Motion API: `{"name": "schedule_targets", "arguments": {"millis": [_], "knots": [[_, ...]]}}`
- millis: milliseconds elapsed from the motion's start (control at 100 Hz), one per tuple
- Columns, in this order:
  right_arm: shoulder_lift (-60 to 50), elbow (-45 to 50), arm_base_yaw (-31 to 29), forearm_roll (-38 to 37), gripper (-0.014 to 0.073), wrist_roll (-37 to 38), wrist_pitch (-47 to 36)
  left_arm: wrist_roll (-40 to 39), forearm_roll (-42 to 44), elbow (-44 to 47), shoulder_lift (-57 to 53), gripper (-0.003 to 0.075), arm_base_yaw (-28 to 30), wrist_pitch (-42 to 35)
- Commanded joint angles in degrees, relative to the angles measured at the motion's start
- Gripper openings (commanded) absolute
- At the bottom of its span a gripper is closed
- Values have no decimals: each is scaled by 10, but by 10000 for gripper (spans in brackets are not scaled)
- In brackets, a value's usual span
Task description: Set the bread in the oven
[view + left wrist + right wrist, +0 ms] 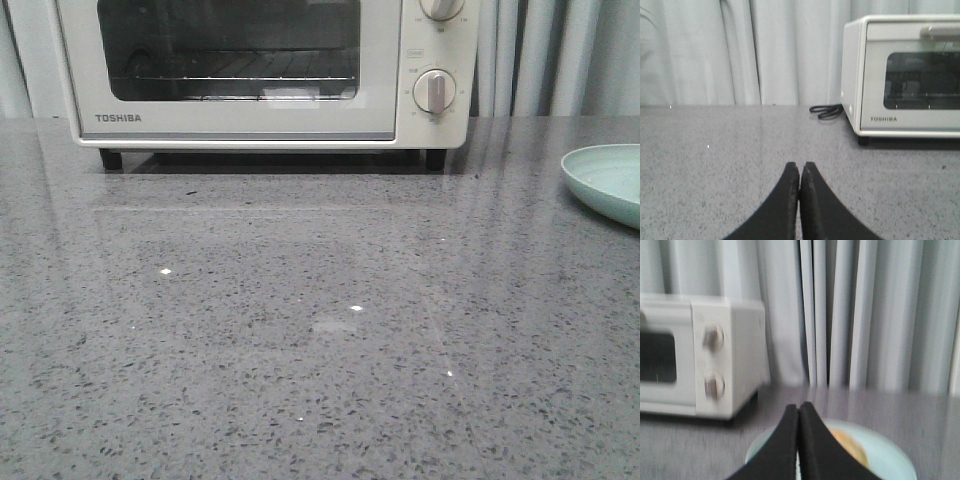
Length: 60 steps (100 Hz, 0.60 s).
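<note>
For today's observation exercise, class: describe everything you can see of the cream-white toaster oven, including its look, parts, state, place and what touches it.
The cream-white Toshiba toaster oven is a boxy, painted-metal-looking appliance standing upright at the far edge of the grey speckled stone counter, before pale curtains. Its dark glass-windowed door is closed, a wire rack visible inside and a bar handle across the top. Two round knobs sit on the right panel. Black feet rest on the counter; a black cord lies beside it. Nothing else touches it.
</note>
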Motion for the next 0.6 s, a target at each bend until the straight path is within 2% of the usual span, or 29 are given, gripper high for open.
{"name": "schedule_targets", "arguments": {"millis": [0,190,370,590], "knots": [[5,14,1,1,-59,-3,-121,0,-5,13,-16,-21,0,-56],[5,14,1,1,-59,-1,-188,0,-9,13,-16,-21,0,-56],[5,14,3,1,-59,147,-215,0,-118,12,-16,-22,0,-66],[5,14,4,1,-59,149,-227,0,-187,6,-16,-21,0,-87]]}}
